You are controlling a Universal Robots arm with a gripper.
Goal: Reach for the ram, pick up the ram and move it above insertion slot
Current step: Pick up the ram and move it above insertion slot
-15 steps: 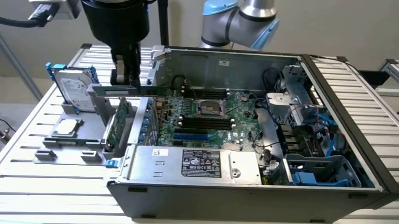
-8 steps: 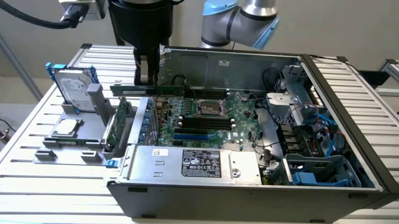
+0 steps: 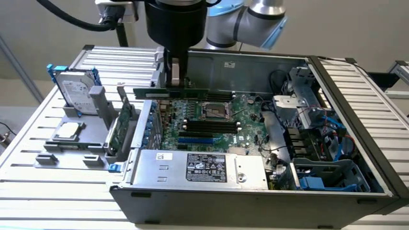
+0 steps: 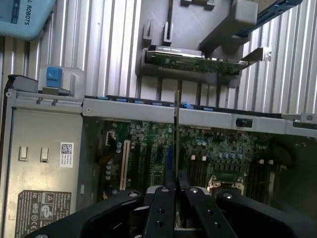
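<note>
One gripper [image 3: 174, 72] hangs from the black wrist at about twelve o'clock in the exterior view, its fingers pinching the ram [image 3: 171, 92], which is held level and edge-on above the open computer case [image 3: 255, 191]. The stick floats over the motherboard [image 3: 221, 120], clear of it. The insertion slot [image 3: 211, 125] lies with its parallel black neighbours toward five o'clock from the ram, below the processor socket [image 3: 216, 111]. A hard drive [image 3: 75, 91] stands in a grey holder at nine o'clock.

In the wrist view, the gripper [image 4: 176, 191] clamps the ram [image 4: 177, 134], seen edge-on as a thin line running toward twelve o'clock. An expansion card [image 4: 198, 58] rests in its holder outside the case.
</note>
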